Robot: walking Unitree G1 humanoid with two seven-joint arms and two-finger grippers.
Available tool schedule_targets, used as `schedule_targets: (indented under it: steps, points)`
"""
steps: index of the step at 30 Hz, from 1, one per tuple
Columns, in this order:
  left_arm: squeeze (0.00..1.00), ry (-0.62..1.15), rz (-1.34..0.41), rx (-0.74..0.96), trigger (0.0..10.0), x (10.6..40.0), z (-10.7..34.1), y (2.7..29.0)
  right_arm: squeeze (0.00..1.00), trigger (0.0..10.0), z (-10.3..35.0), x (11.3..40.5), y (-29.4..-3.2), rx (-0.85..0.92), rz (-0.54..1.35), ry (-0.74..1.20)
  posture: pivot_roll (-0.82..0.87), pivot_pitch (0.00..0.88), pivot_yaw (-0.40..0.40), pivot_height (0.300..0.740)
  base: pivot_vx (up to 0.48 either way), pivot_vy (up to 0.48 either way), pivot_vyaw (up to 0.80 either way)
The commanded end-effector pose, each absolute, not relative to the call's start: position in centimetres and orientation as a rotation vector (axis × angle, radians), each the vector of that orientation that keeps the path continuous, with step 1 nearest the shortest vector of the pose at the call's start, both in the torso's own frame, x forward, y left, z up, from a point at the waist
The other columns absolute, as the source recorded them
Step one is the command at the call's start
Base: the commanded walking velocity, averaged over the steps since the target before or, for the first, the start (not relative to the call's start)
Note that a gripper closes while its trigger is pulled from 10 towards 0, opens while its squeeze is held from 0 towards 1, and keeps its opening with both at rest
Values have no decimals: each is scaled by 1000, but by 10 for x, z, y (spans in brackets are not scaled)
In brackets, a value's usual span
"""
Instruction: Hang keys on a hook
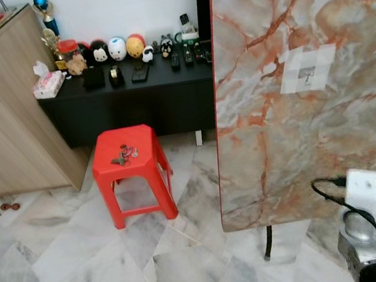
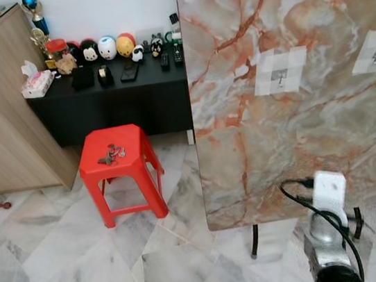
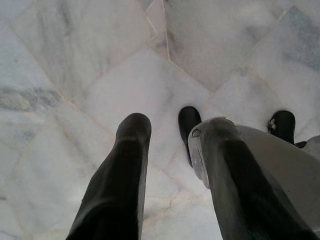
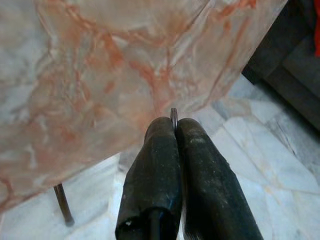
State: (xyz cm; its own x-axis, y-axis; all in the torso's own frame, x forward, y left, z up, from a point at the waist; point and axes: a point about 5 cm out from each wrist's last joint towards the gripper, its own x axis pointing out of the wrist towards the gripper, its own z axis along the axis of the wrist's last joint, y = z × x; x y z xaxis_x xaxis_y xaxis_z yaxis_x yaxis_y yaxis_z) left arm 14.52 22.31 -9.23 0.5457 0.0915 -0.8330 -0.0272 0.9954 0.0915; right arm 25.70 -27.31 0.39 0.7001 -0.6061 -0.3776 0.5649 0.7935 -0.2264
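A bunch of keys [image 1: 124, 154] lies on top of a red plastic stool [image 1: 133, 170], left of centre in the head view, on a pale marble floor [image 1: 64, 256]. Filling the right half stands an upright marble-patterned board [image 1: 307, 89] with a small hook [image 1: 309, 77] on a taped white patch. Behind the stool, a low black cabinet [image 1: 133, 96] carries small figurines. The right gripper [image 4: 175, 131] hangs before the board's lower edge, fingers clenched together with a thin sliver of metal between the tips. The left gripper [image 3: 170, 145] points down at the floor, fingers spread and holding nothing.
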Motion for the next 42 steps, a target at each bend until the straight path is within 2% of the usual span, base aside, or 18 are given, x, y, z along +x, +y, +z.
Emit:
schedule_targets:
  steps: [1, 5, 8, 11, 13, 14, 18, 27, 32, 42]
  points:
    - [0, 1001, 73, 70, 10000, 142, -93, 224, 0, 10000, 18, 276, -257, -88, -494, 366, -136, 0, -3, 740, 0, 0, 0]
    - [0, 1004, 70, 76, 10000, 142, -93, 224, 0, 10000, 0, 270, -246, -130, -366, 476, -132, 0, -8, 740, 0, 0, 0]
    - [0, 1001, 68, 77, 10000, 143, -93, 222, 0, 10000, -36, 235, -246, -83, -343, 679, -128, 0, -11, 740, 0, 0, 0]
    - [0, 1001, 66, 77, 10000, 143, -94, 222, 0, 10000, -49, 220, -244, -100, -318, 762, -126, 0, -12, 740, 0, 0, 0]
    - [0, 1001, 63, 79, 10000, 143, -94, 221, 0, 10000, -65, 198, -238, -114, -263, 869, -121, 0, -12, 740, 0, 0, 0]
    - [0, 1002, 60, 84, 10000, 143, -94, 221, 0, 10000, -80, 174, -230, -135, -200, 971, -117, 0, -14, 740, 0, 0, 0]
    - [0, 1003, 63, 87, 10000, 142, -94, 221, 0, 10000, -95, 146, -223, -109, -188, 1082, -110, 0, -14, 740, 0, 0, 0]
    - [0, 1004, 55, 85, 10000, 142, -94, 221, 0, 10000, -99, 135, -220, -2, -195, 1086, -110, 0, -12, 740, 216, 0, 0]
    - [0, 1004, 49, 82, 10000, 143, -94, 220, 0, 10000, -97, 136, -228, 11, -208, 1076, -112, 0, -13, 740, 277, 0, 0]
    - [0, 1007, 54, 66, 10000, 142, -95, 218, 0, 10000, -95, 142, -224, 14, -209, 1052, -113, 0, -17, 740, 288, 0, 0]
